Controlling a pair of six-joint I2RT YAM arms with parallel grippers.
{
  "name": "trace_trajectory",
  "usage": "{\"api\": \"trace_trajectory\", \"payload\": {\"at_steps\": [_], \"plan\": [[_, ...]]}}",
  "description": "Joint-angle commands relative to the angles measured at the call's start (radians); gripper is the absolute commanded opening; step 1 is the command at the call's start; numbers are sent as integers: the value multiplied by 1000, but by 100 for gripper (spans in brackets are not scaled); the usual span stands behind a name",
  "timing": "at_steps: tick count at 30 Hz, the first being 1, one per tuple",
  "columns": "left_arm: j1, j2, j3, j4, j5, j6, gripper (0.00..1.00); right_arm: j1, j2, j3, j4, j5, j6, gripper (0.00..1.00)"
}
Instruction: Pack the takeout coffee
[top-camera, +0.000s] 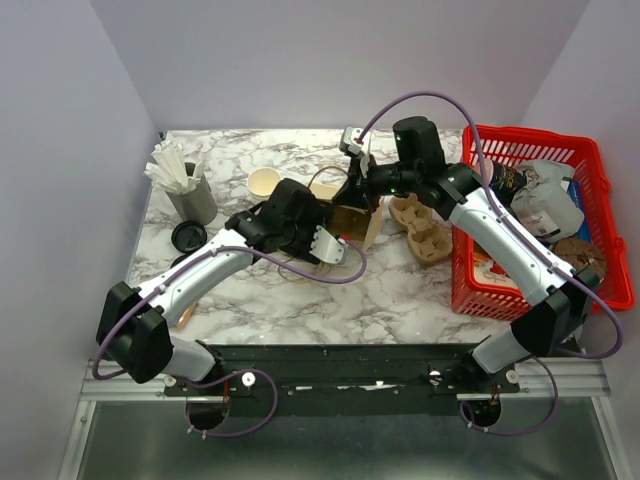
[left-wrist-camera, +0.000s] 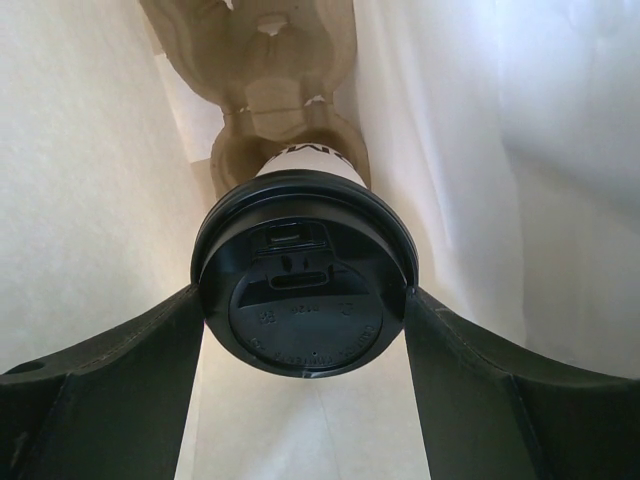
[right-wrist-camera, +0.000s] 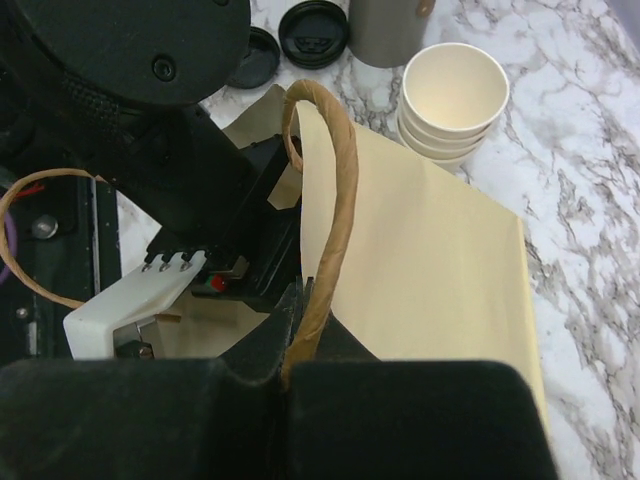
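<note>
From above you cannot see the takeout coffee (left-wrist-camera: 300, 215) at all. The left arm's wrist and the paper bag (top-camera: 352, 222) cover it, and only the left wrist view shows it. There the cup's white wall is mostly hidden behind its black lid, with just a sliver of print that is too small to read.

Your left arm reaches from the near left corner across the worktop (top-camera: 400, 290) to the middle, its wrist plunged into the bag's mouth. The left gripper (left-wrist-camera: 305, 305) stands wide, with a finger pressed on each side of the lid's rim, holding the coffee. Your right arm stretches in from the near right. The right gripper (right-wrist-camera: 290, 335) is pinched tight on the bag's twisted paper handle (right-wrist-camera: 330, 190).

The coffee sits deep inside the bag, between its pale walls. Its lid faces the left wrist camera and its long axis runs straight away from it, down the bag. Its base meets a brown pulp tray (left-wrist-camera: 270, 100) at the far end.
</note>
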Motion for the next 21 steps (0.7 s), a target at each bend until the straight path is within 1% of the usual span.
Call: {"api": "trace_trajectory", "payload": {"at_steps": [1, 5, 11, 16, 21], "plan": [[4, -16, 31, -55, 8, -18, 0, 5, 8, 48, -28, -113, 49, 1], [-1, 20, 3, 3, -7, -21, 0, 5, 11, 28, -19, -117, 68, 1], [-4, 105, 46, 23, -19, -23, 0, 5, 22, 33, -16, -131, 65, 1], [-4, 137, 45, 56, -7, 8, 0, -6, 30, 27, -10, -142, 78, 1], [-4, 166, 37, 74, -9, 8, 0, -14, 36, 25, -13, -148, 88, 1]]}}
